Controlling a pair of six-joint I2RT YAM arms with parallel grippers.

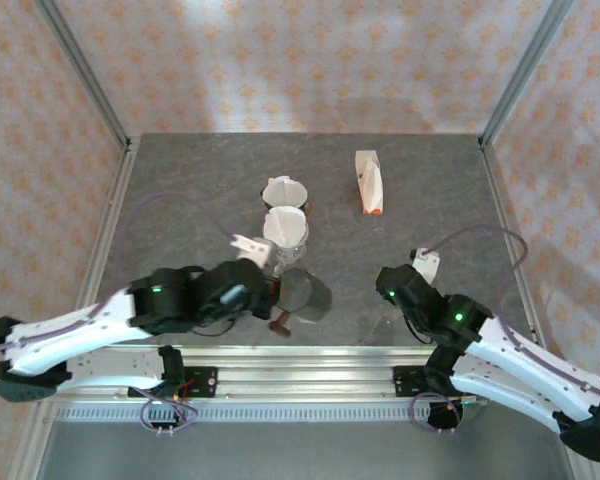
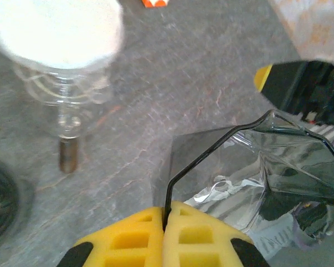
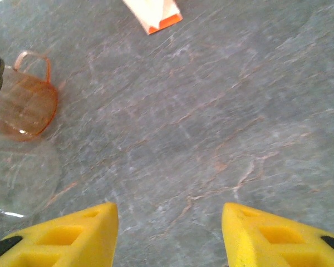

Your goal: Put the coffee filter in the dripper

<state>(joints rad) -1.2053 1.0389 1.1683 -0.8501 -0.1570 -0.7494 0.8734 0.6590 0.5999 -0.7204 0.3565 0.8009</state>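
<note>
The left gripper (image 2: 166, 218) has its two yellow fingers pressed tight together on the thin rim of a smoky see-through vessel (image 2: 259, 167). It pinches that edge and nothing else. The vessel is by the middle of the grey stone table (image 1: 430, 220), towards the near edge and just right of the gripper. I cannot tell whether it rests on the stone or is lifted off it.

The coffee filter (image 1: 285, 227), a white paper cone, is just beyond that, at the middle of the table. It sits at the wide mouth of a clear ribbed glass dripper (image 2: 64, 97). The wrist view there is too blurred for me to say how deep it is seated. A short brown stub (image 2: 68, 156) shows close to the dripper's narrow end. Just behind the filter, on the far side, is a second white cone (image 1: 283, 190) with a dark rim at its right. Well off to the right of those, towards the far side, a white packet with an orange end (image 1: 370, 184) lies flat.

The right gripper (image 3: 170, 222) hangs over bare stone at the near right, well apart from all of it. Its yellow fingers stand a fair way apart with nothing between them. From its camera, an amber glass cup with a handle (image 3: 23, 103) stands off to the left
</note>
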